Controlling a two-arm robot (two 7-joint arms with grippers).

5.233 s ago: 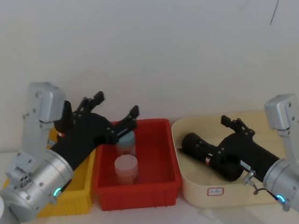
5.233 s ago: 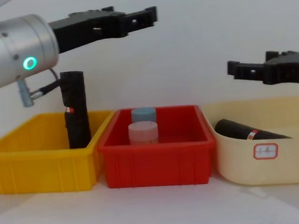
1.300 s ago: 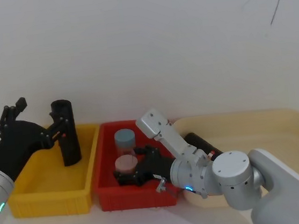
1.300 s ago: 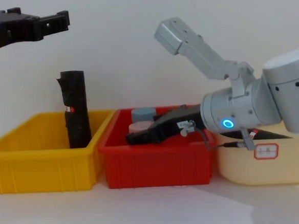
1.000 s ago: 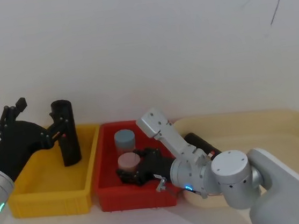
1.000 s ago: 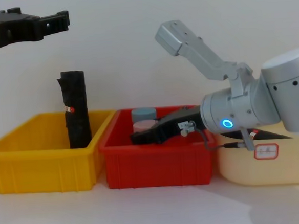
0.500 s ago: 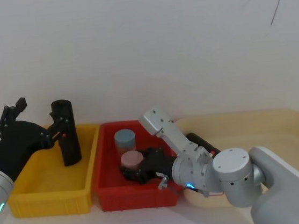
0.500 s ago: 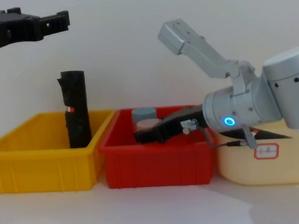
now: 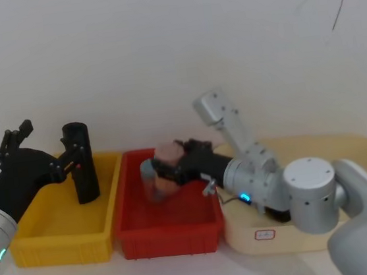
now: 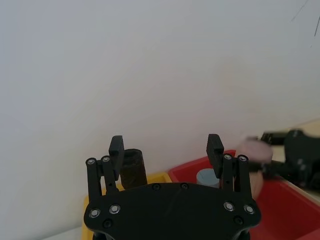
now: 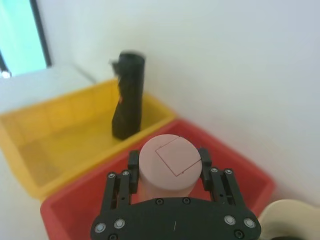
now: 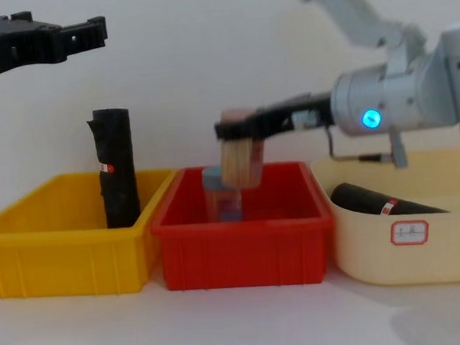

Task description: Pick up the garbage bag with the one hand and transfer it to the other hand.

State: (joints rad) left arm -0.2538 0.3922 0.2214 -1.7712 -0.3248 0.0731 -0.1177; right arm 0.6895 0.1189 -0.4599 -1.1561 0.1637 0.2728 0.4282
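Chest view puts the garbage bag at the lower right of the frame, lying in the cream tub. Its long axis is nearly flat and slants down toward the right edge, with the label band near the middle. The right gripper hangs to its upper left, above the red bin, its fingers clamped on a pink-lidded jar, so that hand is not free for the bag. The left gripper sits high in the upper left corner of the frame, over the yellow bin, with its fingers spread wide and holding nothing. Below it a ragged black roll stands upright. We judge the bag lies well apart from both grippers, far nearer the right one. A grasp would have to come down across its long axis, once the jar is put down.
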